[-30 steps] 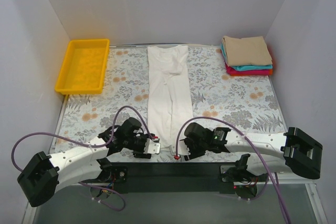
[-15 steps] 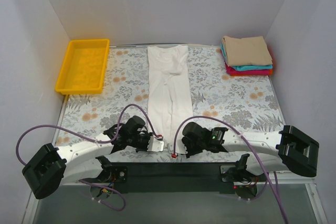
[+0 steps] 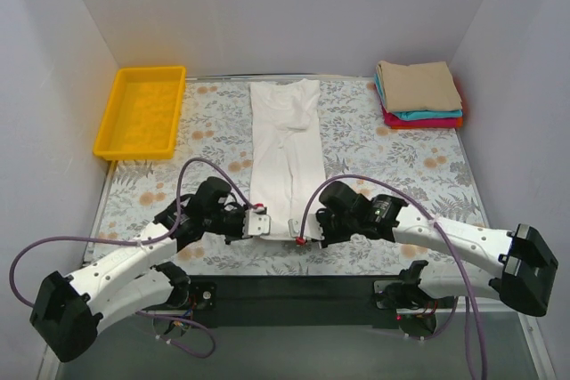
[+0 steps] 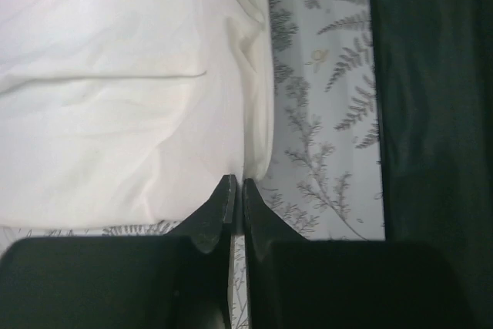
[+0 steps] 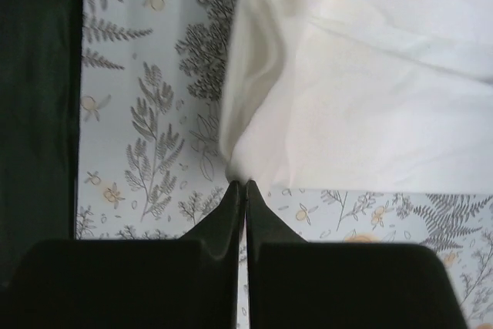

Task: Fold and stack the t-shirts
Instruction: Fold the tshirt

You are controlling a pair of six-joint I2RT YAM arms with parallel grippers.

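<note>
1. Work item: white t-shirt [image 3: 287,157]. Pos.: ctr of floral table cover [image 3: 383,166], laid flat as a long narrow strip running from the far edge toward the arm bases. Sides are folded in; creases show in both wrist views [image 4: 131,98] [image 5: 385,90].

2. left gripper [image 3: 260,224]: at the near-left corner of the strip. Left wrist view [image 4: 237,182]: jaws closed tip to tip, w/ the hem corner pinched btwn them. Cloth bunches into a fold just above the tips.

3. right gripper [image 3: 300,238]: at the near-right corner. Right wrist view [image 5: 239,183]: jaws closed, w/ the cloth corner drawn to a point at the tips.

4. Surroundings:
- folded stack [image 3: 420,100], far-right corner, well apart from the strip. Order top to bottom: tan t-shirt [image 3: 417,84], teal t-shirt [image 3: 432,116], red t-shirt [image 3: 427,123].
- yellow tray [image 3: 114,122], far-left corner, part over the cover edge, well apart from the strip.
- dark strip [image 3: 285,291] along the near table edge, just behind both grippers; also seen at frame edge in wrist views [image 4: 431,98] [image 5: 38,75].

5. Obstructions: purple cables arc over the cover. left cable [image 3: 191,171] rises left of the strip. right cable [image 3: 312,204] loops up just beside the strip's right edge, near the gripped corner. Both forearms lie low across the near part of the cover, converging on the hem.
</note>
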